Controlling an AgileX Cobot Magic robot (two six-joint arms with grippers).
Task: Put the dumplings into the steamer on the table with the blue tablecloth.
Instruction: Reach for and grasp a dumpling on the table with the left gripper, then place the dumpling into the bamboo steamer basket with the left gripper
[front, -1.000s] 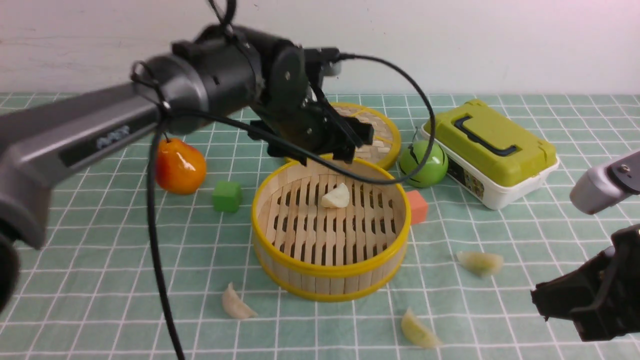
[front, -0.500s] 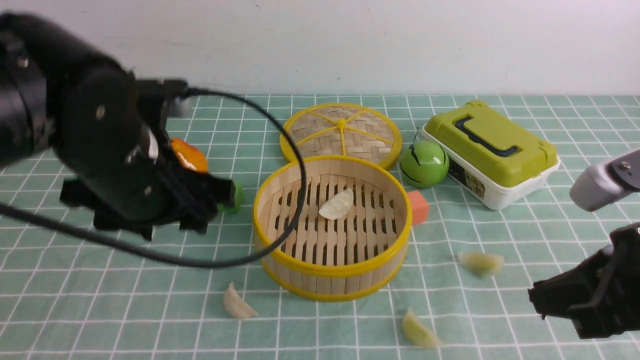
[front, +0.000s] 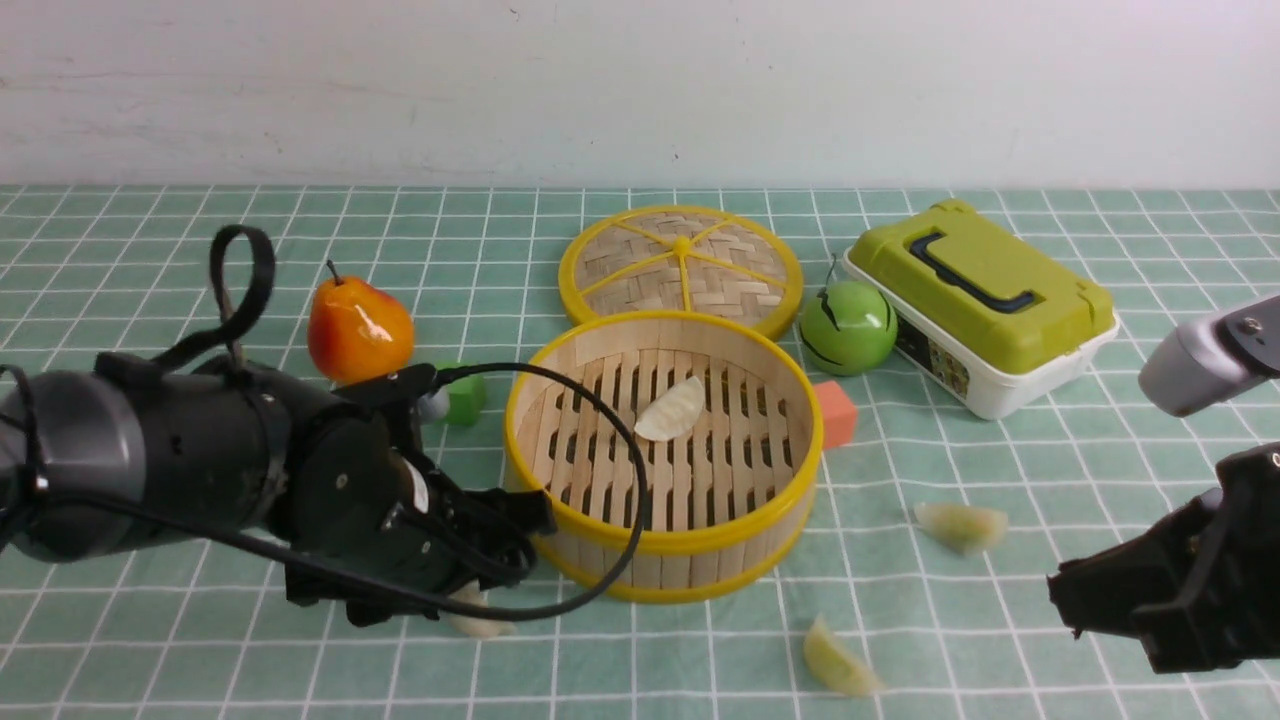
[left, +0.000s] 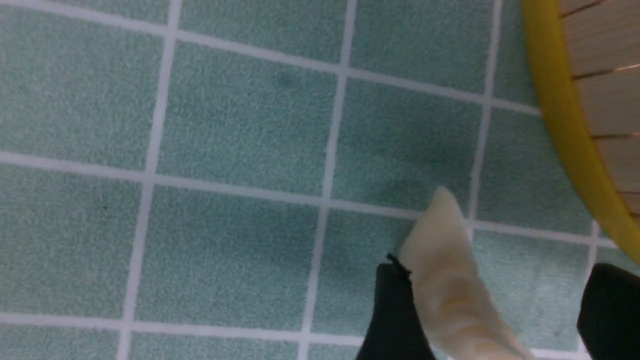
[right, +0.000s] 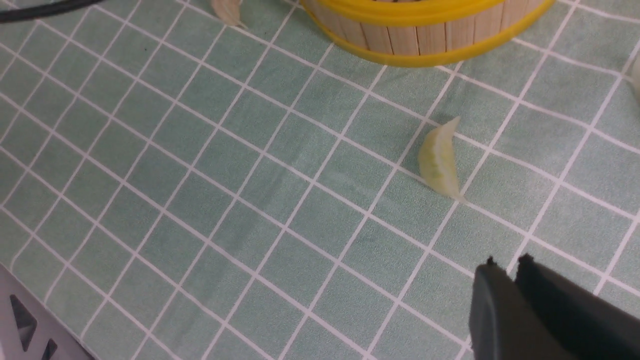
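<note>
The steamer (front: 660, 540) stands mid-table on the blue tablecloth (front: 200, 660) and holds one cream dumpling (front: 672, 410). My left gripper (front: 490, 585) is low at the steamer's front left. In the left wrist view it is open (left: 497, 272) and straddles a second cream dumpling (left: 450, 285), with one finger (left: 395, 310) touching it, beside the steamer's yellow rim (left: 565, 125). Two yellow-green dumplings (front: 840, 665) (front: 960, 525) lie on the cloth to the front right. My right gripper (front: 1070, 600) is shut and empty (right: 507, 262), short of the nearer yellow-green dumpling (right: 440, 165).
The woven lid (front: 680, 260) lies behind the steamer. A pear (front: 358, 335) and green cube (front: 465, 395) are to its left. A green ball (front: 848, 325), orange cube (front: 835, 412) and green-lidded box (front: 985, 300) are to its right.
My left arm swung from above the steamer's far rim to the left, then down to its front left over the cream dumpling. The dumpling in the steamer tipped flat. The right arm barely moved.
</note>
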